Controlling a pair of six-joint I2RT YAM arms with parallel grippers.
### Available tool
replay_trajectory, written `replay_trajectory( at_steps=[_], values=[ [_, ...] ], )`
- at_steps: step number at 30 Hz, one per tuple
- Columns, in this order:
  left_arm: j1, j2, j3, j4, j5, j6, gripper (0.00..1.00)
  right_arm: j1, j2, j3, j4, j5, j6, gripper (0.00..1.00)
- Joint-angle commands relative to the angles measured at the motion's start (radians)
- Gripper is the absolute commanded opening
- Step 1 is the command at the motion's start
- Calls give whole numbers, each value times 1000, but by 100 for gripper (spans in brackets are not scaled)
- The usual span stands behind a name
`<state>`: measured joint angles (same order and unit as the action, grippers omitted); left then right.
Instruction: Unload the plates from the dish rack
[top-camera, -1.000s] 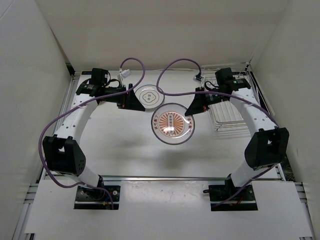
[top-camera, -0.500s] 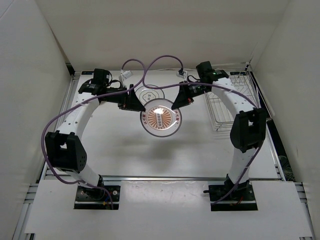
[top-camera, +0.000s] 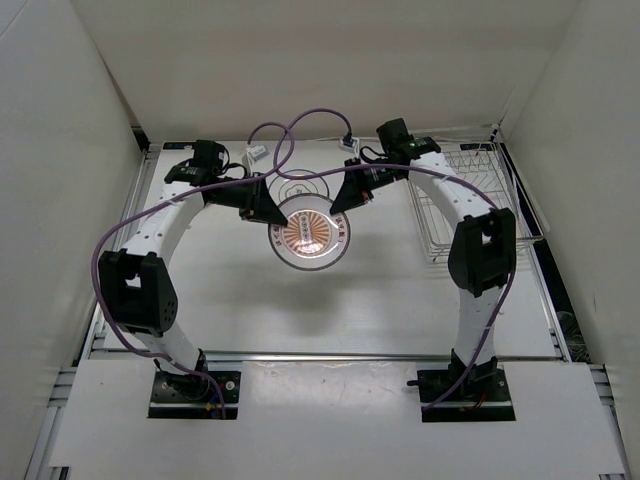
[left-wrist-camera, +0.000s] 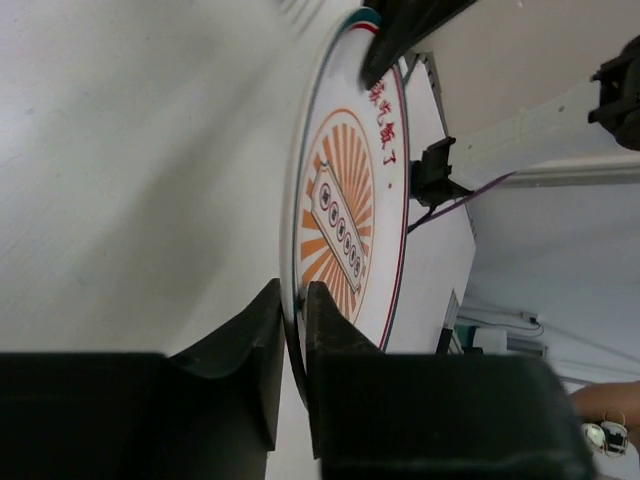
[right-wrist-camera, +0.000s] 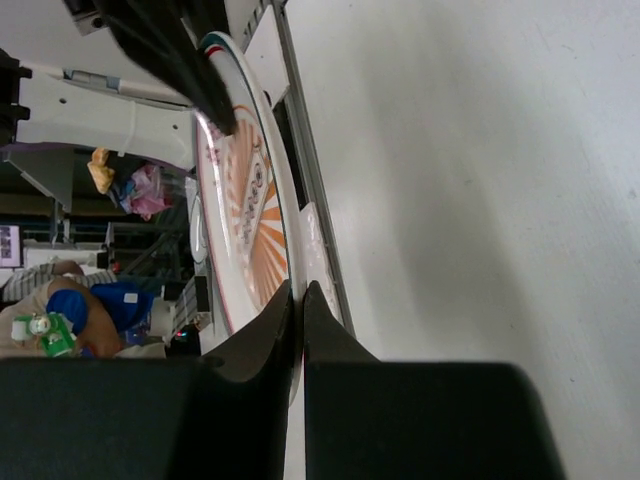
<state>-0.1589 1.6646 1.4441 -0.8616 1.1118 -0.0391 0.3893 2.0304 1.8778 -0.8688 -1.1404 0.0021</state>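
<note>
White orange-patterned plate (top-camera: 310, 235) is held level and face up near the table's middle, pinched at its rim at about 10 and 2 o'clock. Lettered-rim plate (top-camera: 299, 185) lies flat at its 12 o'clock, partly hidden. Silver wire dish rack (top-camera: 430, 226) stands at its 3 o'clock

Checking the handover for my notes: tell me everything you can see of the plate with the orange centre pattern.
The orange-patterned plate is round, white and glossy, seemingly glazed ceramic, with an orange sunburst centre, red characters around it and a thin dark line at the rim. It lies roughly level, face up, seemingly raised above the table mid-workspace. The left gripper pinches its left rim and the right gripper its far-right rim; nothing else seems to touch it.
</note>
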Motion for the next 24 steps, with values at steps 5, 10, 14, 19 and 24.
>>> replay_trajectory(
  at_steps=[5, 10, 14, 19, 24],
  values=[
    [5, -23, 9, 38, -32, -10, 11, 8, -24, 40, -1, 20, 6, 10],
    [5, 15, 39, 94, -242, -149, 11, 8, -137, -5, -21, 459, -65, 67],
    [15, 119, 77, 117, -268, -243, 11, -3, -248, -74, -58, 596, -142, 71],
    [36, 315, 168, 138, -25, -335, 11, -3, -431, -172, -94, 660, -226, 77],
    [65, 538, 392, 138, 154, -357, 11, -88, -628, -311, -133, 740, -281, 84]
  ],
)
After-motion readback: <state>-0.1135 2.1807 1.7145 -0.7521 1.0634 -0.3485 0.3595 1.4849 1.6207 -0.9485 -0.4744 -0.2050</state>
